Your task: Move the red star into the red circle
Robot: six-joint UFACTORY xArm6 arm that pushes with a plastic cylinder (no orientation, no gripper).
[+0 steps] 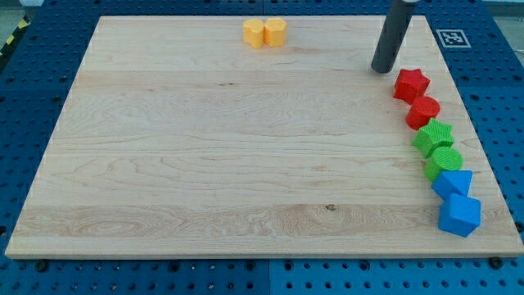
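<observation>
The red star point(411, 84) lies near the view's right edge of the wooden board point(205, 164), toward the top. The red circle point(423, 111) sits just below it, touching or nearly touching it. My tip point(381, 70) is the lower end of a dark rod that comes down from the view's top. It rests on the board just left of and slightly above the red star, a small gap apart.
Below the red circle, a column runs down the right edge: a green star-like block point(433, 136), a green circle point(443, 162), a blue block point(452, 183) and a blue cube point(459, 215). Two yellow blocks point(264, 33) sit together at the top middle.
</observation>
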